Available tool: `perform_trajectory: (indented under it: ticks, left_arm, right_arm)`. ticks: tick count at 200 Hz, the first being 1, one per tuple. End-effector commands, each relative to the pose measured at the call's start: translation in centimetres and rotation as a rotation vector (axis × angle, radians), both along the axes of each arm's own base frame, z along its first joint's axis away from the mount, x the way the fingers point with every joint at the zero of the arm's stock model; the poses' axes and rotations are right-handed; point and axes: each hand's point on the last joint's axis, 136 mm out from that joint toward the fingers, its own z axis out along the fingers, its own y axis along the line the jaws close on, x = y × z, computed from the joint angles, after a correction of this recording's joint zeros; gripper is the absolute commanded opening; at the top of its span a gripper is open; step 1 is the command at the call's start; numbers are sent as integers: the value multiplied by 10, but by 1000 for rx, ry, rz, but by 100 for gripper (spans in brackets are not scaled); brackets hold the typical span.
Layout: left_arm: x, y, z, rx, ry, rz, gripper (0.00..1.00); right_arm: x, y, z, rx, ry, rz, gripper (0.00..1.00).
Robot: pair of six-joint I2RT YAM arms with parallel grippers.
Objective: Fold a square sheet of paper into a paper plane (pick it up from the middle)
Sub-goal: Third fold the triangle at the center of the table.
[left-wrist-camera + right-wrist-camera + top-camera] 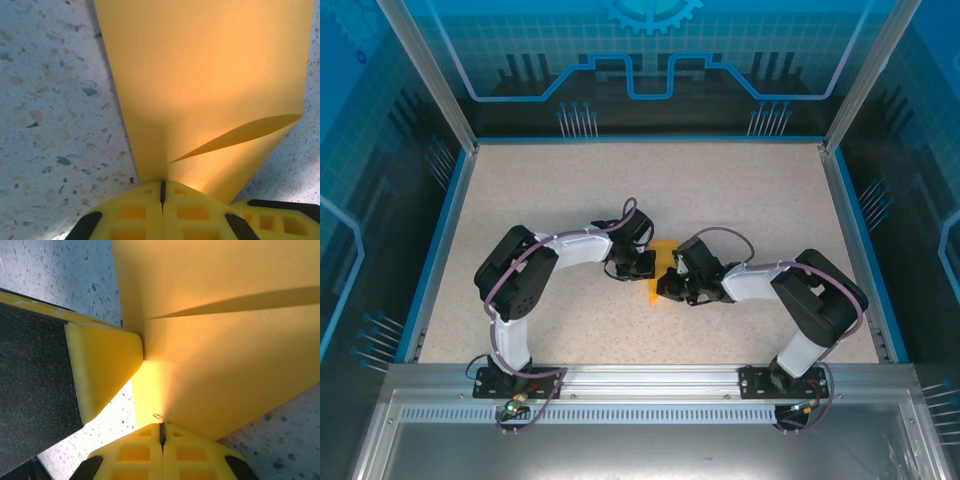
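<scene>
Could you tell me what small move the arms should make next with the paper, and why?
Probably ease them slightly apart to flatten the sheet. The left gripper and right gripper are both shut on the square sheet of paper, close together, and it bows with a loose flap.

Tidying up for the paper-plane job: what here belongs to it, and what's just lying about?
Job:
orange paper
left arm and right arm, both jaws shut on it

Just surroundings:
speckled table
blue walls
</scene>
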Motion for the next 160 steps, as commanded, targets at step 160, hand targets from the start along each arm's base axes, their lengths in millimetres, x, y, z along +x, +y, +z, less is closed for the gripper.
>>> perform_trajectory:
  ticks: [160]
  left_arm:
    - [-12,14,12,18,-14,-35,6]
  right_arm:
    - [15,-32,-22,-65,59,-55,0]
